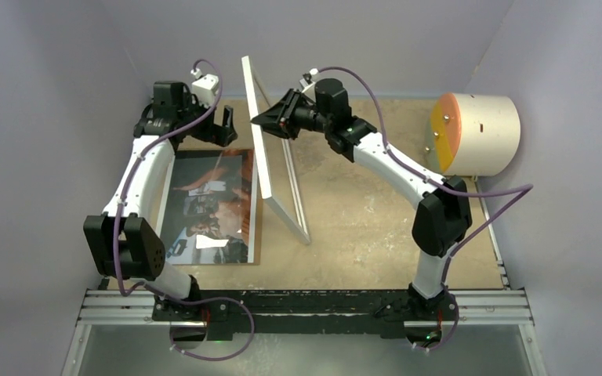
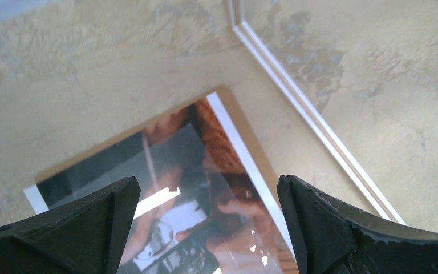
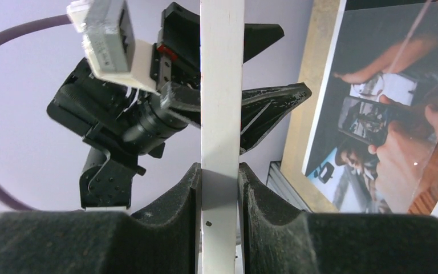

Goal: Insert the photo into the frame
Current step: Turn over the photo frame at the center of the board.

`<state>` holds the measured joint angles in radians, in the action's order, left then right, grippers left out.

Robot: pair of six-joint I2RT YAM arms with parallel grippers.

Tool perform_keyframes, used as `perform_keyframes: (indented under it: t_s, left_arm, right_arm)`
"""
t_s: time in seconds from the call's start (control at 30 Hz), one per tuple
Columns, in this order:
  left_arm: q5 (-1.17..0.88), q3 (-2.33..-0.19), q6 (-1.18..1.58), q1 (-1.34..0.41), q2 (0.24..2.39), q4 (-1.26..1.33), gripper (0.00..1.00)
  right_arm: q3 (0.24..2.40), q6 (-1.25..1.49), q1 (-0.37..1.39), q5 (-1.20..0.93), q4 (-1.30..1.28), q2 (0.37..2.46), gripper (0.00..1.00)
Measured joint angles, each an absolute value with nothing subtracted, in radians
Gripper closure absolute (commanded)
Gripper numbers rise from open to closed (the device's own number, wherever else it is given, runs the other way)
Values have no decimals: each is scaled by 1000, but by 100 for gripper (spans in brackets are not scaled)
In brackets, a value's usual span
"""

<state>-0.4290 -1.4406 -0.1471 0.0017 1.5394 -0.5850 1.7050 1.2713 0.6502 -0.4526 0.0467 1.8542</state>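
A thin-rimmed silver-white picture frame (image 1: 260, 149) is held upright on edge, its rim clamped by the right gripper (image 3: 221, 177). The glossy dark, white-edged photo (image 1: 208, 207) is laid on a brown backing board (image 3: 322, 57), near the left gripper (image 2: 208, 188), whose fingers are spread wide.

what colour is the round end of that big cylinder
Orange, on the cream cylinder; clearest in the top view.

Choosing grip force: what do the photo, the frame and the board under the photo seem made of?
The photo looks like thin glossy paper: glare streaks across it, and white borders. The frame has a smooth matte white rim, either painted wood or plastic; the look leaves that open. The board looks like plain matte brown card or fibreboard.
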Motion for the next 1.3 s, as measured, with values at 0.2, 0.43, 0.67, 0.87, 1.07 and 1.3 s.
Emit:
perform_keyframes:
  t_s: [0.2,0.43,0.67,0.87,1.07,1.3]
  left_arm:
    - [-351,-1566,-121,-135,1560,-560,0]
    - [-245,-1732,-120,-266,1663,-540,0]
    - [-170,-1818,-124,-336,1778,-547,0]
    - [-137,-1831,-125,-348,1814,-564,0]
    - [-93,-1797,-147,-348,1818,-544,0]
    - [-25,-1613,-196,-348,1817,-522,0]
  right_arm:
    - [1636,1289,598,-518,99,1810,57]
    - [1639,1197,546,-543,4,1784,37]
    - [1815,978,516,-488,-319,1782,43]
    - [1971,742,514,-313,-580,1782,59]
    - [1984,605,509,-138,-696,1778,73]
    - [1950,500,501,83,-779,1745,97]
